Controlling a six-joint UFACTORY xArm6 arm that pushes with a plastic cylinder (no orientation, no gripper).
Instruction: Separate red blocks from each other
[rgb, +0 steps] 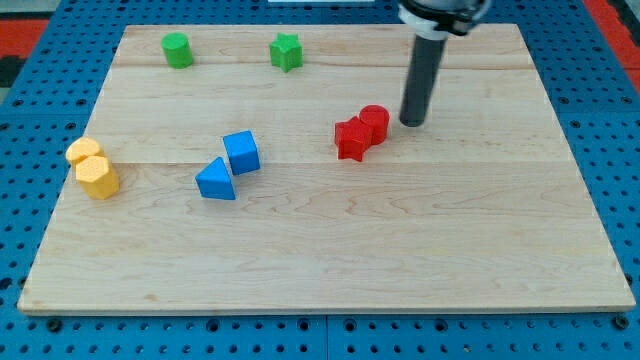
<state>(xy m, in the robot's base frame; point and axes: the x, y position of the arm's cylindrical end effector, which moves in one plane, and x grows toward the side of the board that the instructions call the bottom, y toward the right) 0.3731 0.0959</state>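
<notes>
My tip, a bare rod gripping nothing, is resting just right of the red cylinder, which is touching the red star, so separating is remaining undone.

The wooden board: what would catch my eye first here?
Probably the dark rod coming down from the view's top, my tip just right of two touching red blocks, a star and a cylinder, near the board's middle. Blue, yellow and green pairs sit further left.
</notes>
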